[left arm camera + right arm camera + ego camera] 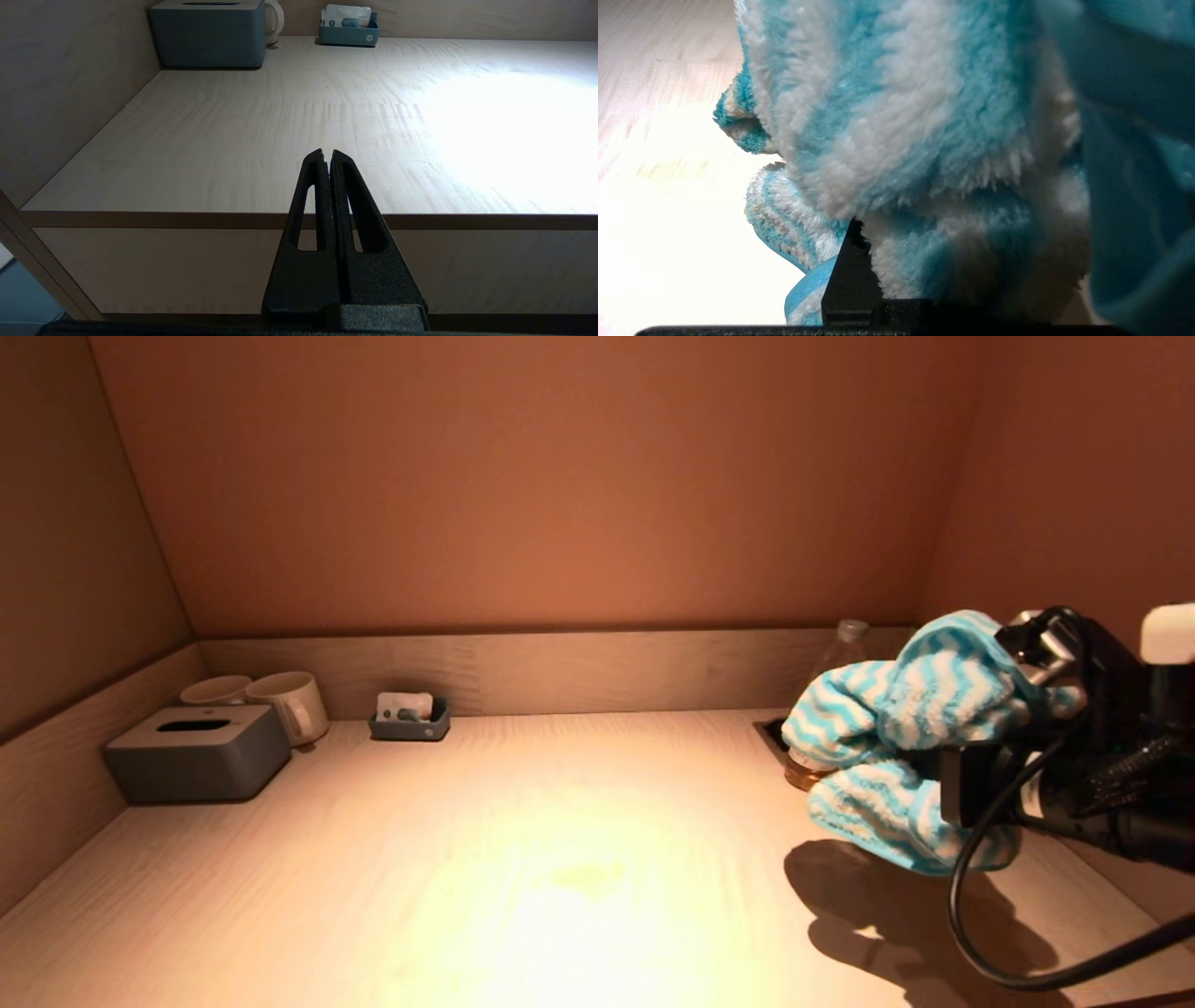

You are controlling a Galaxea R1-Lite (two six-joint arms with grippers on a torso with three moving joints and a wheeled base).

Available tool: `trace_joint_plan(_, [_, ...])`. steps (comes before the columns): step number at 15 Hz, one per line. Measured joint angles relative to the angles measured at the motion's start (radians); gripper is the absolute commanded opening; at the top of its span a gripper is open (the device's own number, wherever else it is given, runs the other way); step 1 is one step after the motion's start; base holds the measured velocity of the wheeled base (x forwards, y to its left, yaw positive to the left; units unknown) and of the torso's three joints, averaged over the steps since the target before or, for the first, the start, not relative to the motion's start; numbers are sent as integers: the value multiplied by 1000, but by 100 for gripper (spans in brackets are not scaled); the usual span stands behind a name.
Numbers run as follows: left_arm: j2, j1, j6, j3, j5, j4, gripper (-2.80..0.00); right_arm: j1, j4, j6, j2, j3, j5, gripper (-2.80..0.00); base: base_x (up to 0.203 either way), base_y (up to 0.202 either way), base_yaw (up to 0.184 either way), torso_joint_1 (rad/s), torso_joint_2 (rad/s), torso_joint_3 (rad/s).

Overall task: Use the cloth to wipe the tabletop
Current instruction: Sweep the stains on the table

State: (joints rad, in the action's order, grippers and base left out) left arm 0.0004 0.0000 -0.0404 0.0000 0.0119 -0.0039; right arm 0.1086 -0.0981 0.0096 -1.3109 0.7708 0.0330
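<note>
A fluffy cloth [896, 737] with blue and white stripes hangs bunched from my right gripper [971, 761], held above the right side of the pale wooden tabletop [523, 859]. The cloth casts a shadow on the table below it. In the right wrist view the cloth [915, 116] fills the picture and covers the fingers [850, 275] almost wholly. My right gripper is shut on it. My left gripper [327, 156] is shut and empty, parked in front of the table's near edge, out of the head view.
A grey tissue box [198, 751] and two cream mugs [294, 705] stand at the back left. A small grey tray [409, 721] sits by the back wall. A clear bottle [845, 649] stands behind the cloth. Walls close in on both sides.
</note>
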Motion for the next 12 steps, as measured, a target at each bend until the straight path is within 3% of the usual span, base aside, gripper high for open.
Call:
trace_joint_plan(7, [0,0,0,0,0,0,-280,91,0,14,-289,204,-8,-280,0,0,0,0,0,0])
trace_joint_plan(12, [0,0,0,0,0,0,-280,224,-1,14,-486,337,-33,-280,0,0,0,0,0,0])
